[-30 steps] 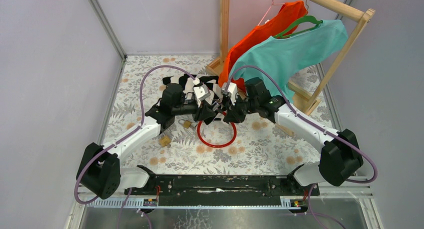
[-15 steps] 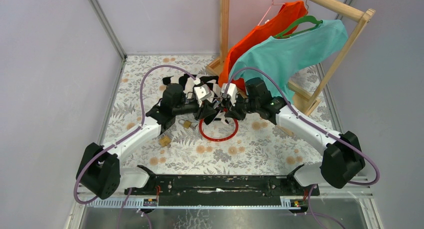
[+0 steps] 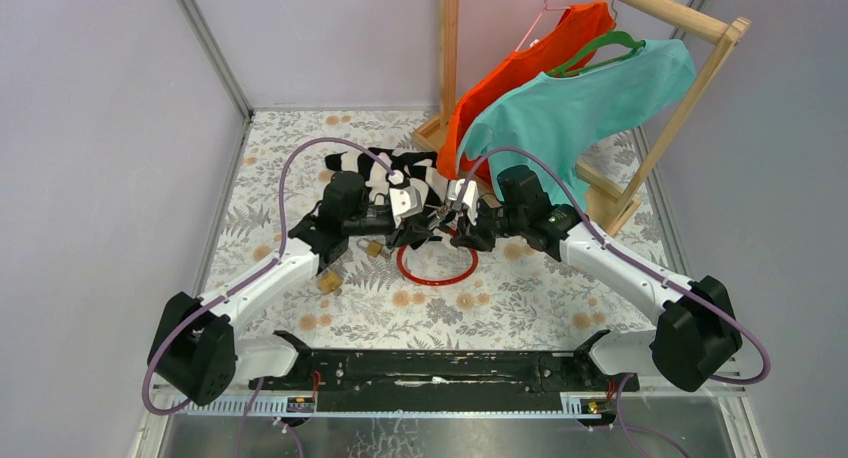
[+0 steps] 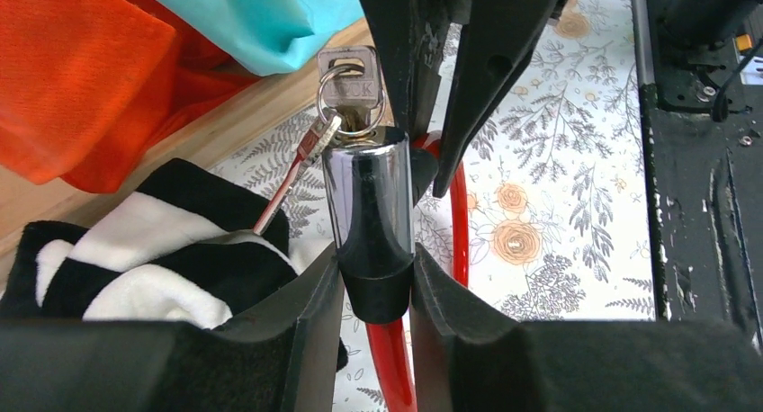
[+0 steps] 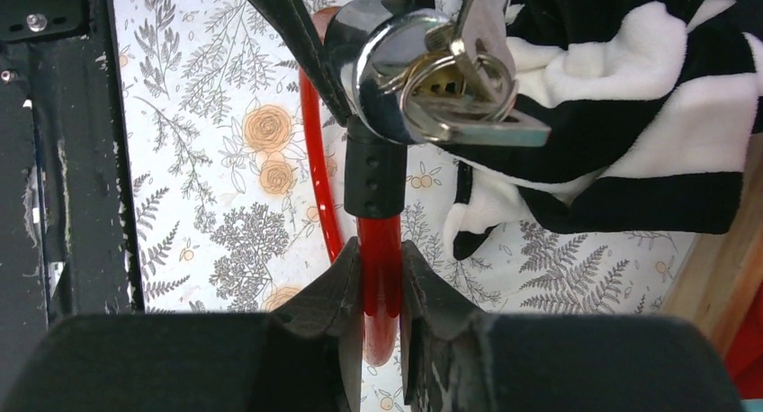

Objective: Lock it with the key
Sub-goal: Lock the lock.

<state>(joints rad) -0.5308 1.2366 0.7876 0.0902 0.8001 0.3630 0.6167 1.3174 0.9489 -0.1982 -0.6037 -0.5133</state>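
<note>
The lock is a chrome cylinder [image 4: 367, 196] with a black collar on a red cable [image 3: 436, 276] that loops on the table. The key [image 4: 351, 84] sits in the cylinder's end with a ring and a second key hanging from it. My left gripper [image 4: 376, 261] is shut on the black collar below the cylinder. My right gripper [image 5: 380, 250] is shut on the red cable [image 5: 380, 286] just below the other black collar, facing the key [image 5: 468, 106]. In the top view both grippers, left [image 3: 422, 224] and right [image 3: 456, 222], meet over the loop's far side.
A black-and-white striped cloth [image 3: 385, 168] lies just behind the grippers. A wooden rack [image 3: 690, 98] with an orange shirt [image 3: 530, 63] and a teal shirt [image 3: 590, 103] stands at the back right. Two small brass padlocks [image 3: 329, 280] [image 3: 374, 248] lie left of the loop.
Both grippers keep their hold. The wrists have sunk lower and the right arm has stretched out. The red loop has drawn in and lies flatter.
</note>
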